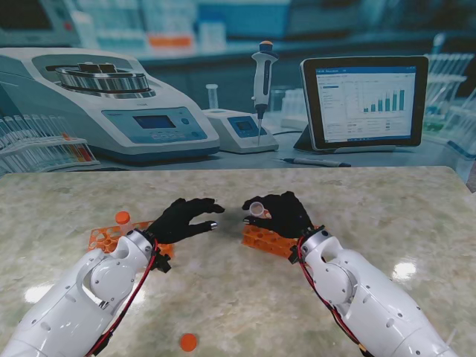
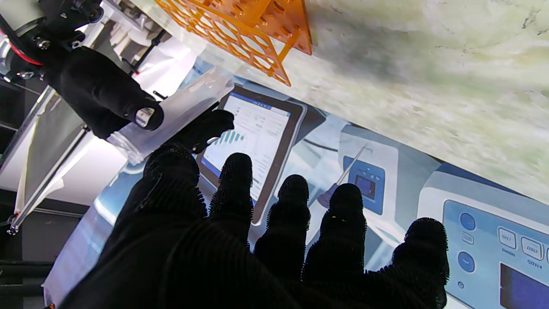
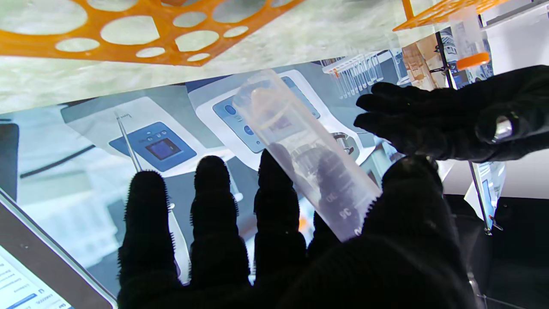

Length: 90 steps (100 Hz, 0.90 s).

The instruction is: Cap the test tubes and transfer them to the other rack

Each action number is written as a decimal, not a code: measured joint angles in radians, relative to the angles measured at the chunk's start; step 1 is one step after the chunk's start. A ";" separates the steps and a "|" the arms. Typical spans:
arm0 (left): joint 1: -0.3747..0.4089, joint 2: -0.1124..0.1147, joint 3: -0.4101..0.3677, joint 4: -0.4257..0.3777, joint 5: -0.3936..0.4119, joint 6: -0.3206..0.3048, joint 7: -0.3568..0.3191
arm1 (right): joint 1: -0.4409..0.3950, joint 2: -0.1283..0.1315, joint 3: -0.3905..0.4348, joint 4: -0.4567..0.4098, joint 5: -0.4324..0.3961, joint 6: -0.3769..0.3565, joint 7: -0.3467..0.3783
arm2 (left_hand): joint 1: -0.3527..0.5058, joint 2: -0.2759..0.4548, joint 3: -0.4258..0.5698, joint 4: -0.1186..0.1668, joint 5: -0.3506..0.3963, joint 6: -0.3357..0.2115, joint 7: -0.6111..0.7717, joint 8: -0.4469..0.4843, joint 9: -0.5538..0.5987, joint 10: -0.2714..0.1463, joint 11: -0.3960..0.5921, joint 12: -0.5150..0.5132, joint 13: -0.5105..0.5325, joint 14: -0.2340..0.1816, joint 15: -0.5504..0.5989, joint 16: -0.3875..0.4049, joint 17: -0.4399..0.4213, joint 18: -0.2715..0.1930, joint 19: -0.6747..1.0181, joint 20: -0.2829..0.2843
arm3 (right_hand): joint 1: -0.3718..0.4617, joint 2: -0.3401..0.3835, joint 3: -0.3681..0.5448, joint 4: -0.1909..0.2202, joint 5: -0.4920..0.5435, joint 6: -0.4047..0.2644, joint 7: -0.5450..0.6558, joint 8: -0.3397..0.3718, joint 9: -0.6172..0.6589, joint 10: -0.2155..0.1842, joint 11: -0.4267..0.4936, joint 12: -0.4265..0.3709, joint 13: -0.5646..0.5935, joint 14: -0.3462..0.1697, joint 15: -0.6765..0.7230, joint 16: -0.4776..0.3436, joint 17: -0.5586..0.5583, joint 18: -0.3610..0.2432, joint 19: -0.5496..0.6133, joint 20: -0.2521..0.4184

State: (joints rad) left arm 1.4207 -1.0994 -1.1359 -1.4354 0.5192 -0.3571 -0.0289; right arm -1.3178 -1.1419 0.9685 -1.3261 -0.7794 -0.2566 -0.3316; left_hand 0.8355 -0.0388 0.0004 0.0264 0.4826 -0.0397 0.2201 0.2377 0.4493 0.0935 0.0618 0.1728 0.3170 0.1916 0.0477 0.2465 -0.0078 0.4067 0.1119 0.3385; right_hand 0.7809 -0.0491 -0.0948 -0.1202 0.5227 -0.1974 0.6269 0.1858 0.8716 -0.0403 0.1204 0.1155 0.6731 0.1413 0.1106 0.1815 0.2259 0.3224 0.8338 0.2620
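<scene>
One uncapped test tube (image 3: 300, 154) gripped in right hand (image 1: 279, 214), left hand (image 1: 184, 218) empty, fingers spread

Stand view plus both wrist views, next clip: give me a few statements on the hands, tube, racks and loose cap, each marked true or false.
1. The right hand holds a clear test tube. True.
2. That tube already has an orange cap on it. False: its mouth is open and uncapped.
3. The left hand grips an orange cap. False: its fingers are spread and hold nothing.
4. A loose orange cap lies on the table near me, between the two arms. True.
5. An orange rack on the left carries a capped tube. True.
6. There is only one rack on the table. False: a second orange rack sits under the right hand.
</scene>
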 measured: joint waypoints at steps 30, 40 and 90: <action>0.000 0.000 0.000 0.000 0.000 -0.003 -0.001 | -0.067 0.003 0.042 -0.073 -0.034 -0.018 -0.051 | 0.000 0.000 0.000 0.000 0.000 0.000 0.000 0.000 0.000 0.000 0.000 0.000 0.000 0.000 0.000 0.000 0.000 0.000 0.000 0.000 | 0.029 -0.010 -0.044 0.011 0.054 0.000 0.050 0.188 0.165 0.000 0.080 0.116 0.138 0.036 0.056 0.062 0.065 0.003 0.050 0.027; 0.000 0.000 0.000 0.000 0.000 -0.003 -0.001 | -0.085 0.004 0.051 -0.095 -0.043 -0.022 -0.059 | 0.000 0.000 0.000 0.000 0.000 0.000 0.000 0.000 0.000 0.000 0.000 0.000 0.000 0.000 0.000 0.000 0.000 0.000 0.000 0.000 | 0.030 -0.023 -0.055 0.022 0.092 0.005 0.061 0.220 0.213 0.001 0.099 0.162 0.191 0.036 0.093 0.085 0.097 0.013 0.062 0.028; -0.004 0.001 0.003 0.003 -0.001 -0.009 -0.003 | -0.146 -0.009 0.077 -0.153 0.032 -0.063 -0.098 | 0.000 0.005 0.000 0.000 0.000 0.000 0.000 0.000 0.000 0.000 0.000 0.000 0.000 0.000 0.000 0.000 0.000 0.000 0.000 0.000 | -0.098 -0.305 0.564 -0.048 0.187 0.043 0.201 0.216 0.395 0.060 0.359 0.487 0.531 -0.031 0.339 0.291 0.625 -0.055 0.321 -0.052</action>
State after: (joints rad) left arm 1.4170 -1.0988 -1.1332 -1.4323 0.5183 -0.3659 -0.0322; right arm -1.4639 -1.1507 1.0456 -1.4790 -0.7470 -0.3196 -0.4300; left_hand 0.8355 -0.0339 0.0004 0.0264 0.4827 -0.0397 0.2201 0.2377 0.4496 0.0935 0.0618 0.1728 0.3170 0.1916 0.0481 0.2465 -0.0078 0.4064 0.1119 0.3385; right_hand 0.6825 -0.3546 0.4688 -0.1684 0.7100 -0.1542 0.8275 0.4019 1.2665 0.0197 0.4796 0.6027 1.2044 0.1107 0.4495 0.4724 0.8507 0.2670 1.1546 0.2097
